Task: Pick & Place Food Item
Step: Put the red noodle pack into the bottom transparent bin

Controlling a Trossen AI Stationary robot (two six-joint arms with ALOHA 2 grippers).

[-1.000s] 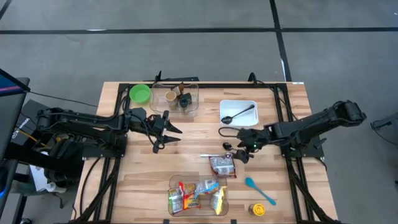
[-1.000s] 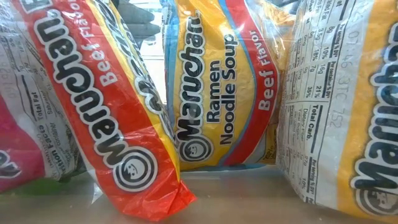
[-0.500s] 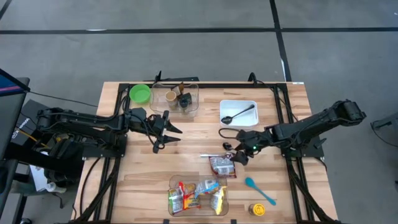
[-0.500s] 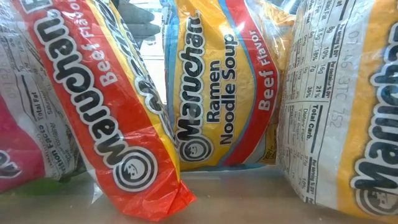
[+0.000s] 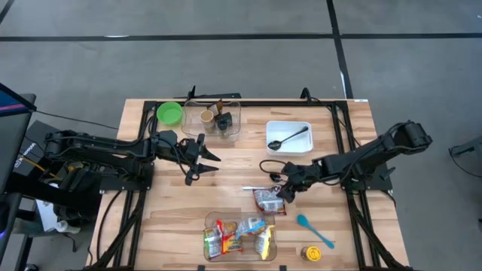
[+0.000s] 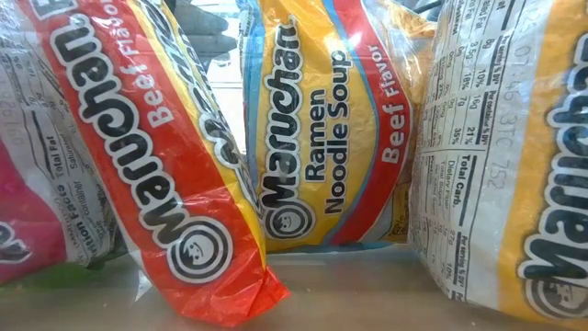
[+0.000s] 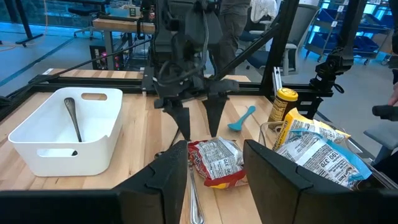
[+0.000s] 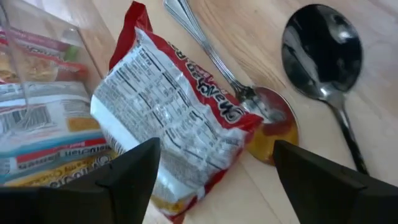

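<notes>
A red-and-white ramen packet [image 5: 269, 200] lies flat on the wooden table, label side down in the right wrist view [image 8: 174, 106]. My right gripper [image 5: 283, 188] hangs just over its far right end, slanting down. It is open, one finger over the packet [image 8: 214, 180] and the other just off its right end, and nothing shows them touching it. In the left wrist view it stands above the packet [image 7: 214, 162]. My left gripper [image 5: 197, 158] waits open at mid-height over the table's left centre, empty.
A clear bin [image 5: 237, 237] of ramen packets [image 6: 322, 138] stands at the near edge. A silver spoon [image 8: 267, 112] and a black spoon [image 8: 320, 43] lie by the loose packet. White tray with a spoon [image 5: 288, 135], blue spoon [image 5: 314, 230], yellow jar [image 5: 311, 254], green bowl [image 5: 169, 113].
My right gripper has gone down and toward the table's left, closer over the loose ramen packet, and has rolled a little. The packet has stayed where it was.
</notes>
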